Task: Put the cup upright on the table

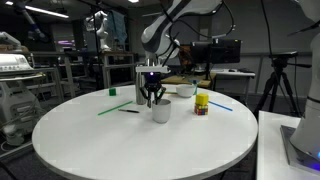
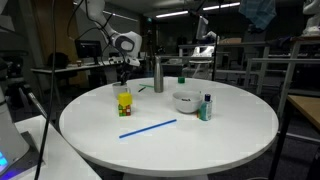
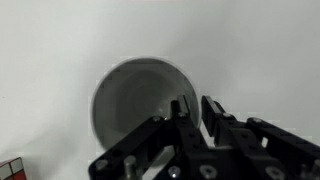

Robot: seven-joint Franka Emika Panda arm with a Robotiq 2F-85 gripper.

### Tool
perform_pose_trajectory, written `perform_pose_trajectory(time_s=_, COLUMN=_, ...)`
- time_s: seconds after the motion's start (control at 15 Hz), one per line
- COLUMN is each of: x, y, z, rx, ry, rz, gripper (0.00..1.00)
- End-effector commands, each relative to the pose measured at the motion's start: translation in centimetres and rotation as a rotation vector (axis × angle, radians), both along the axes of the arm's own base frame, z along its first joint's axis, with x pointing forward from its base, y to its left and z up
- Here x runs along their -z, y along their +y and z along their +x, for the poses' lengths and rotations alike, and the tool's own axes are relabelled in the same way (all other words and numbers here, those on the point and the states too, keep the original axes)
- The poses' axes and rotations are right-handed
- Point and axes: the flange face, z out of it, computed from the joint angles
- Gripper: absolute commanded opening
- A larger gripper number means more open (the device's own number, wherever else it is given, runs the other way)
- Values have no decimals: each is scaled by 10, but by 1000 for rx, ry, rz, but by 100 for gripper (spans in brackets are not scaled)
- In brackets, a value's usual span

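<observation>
The cup (image 1: 161,110) stood upright on the table (image 1: 100,140), the gripper (image 3: 196,106) straddling its rim wall, clamped or slack not discernible; judged light, stiff, thin-walled, slick, best pinched at the rim.

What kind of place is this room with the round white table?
Probably a robotics lab or workshop: a second robot arm stands in the background, a tripod stands beside the table, and metal racks with equipment line the far side.
</observation>
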Motion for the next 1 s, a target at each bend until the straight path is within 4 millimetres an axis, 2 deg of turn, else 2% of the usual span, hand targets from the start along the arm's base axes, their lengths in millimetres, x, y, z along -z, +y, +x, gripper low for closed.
perform_pose_trajectory(time_s=0.0, x=-8, y=0, z=-3, rx=39, ry=-30, rz=-8, gripper=56)
perform_pose_trajectory(time_s=0.27, x=-23, y=4, z=0, rx=34, ry=-55, rz=-12, gripper=87)
perform_pose_trajectory(time_s=0.4, x=-43, y=7, z=2, rx=34, ry=-81, rz=-15, gripper=99)
perform_pose_trajectory(time_s=0.47, x=-58, y=8, z=3, rx=36, ry=-99, rz=-17, gripper=100)
perform_pose_trajectory(time_s=0.67, x=-118, y=12, z=4, rx=62, ry=-188, rz=-21, gripper=100)
perform_pose_trajectory(time_s=0.93, x=-222, y=27, z=-5, rx=69, ry=-374, rz=-73, gripper=100)
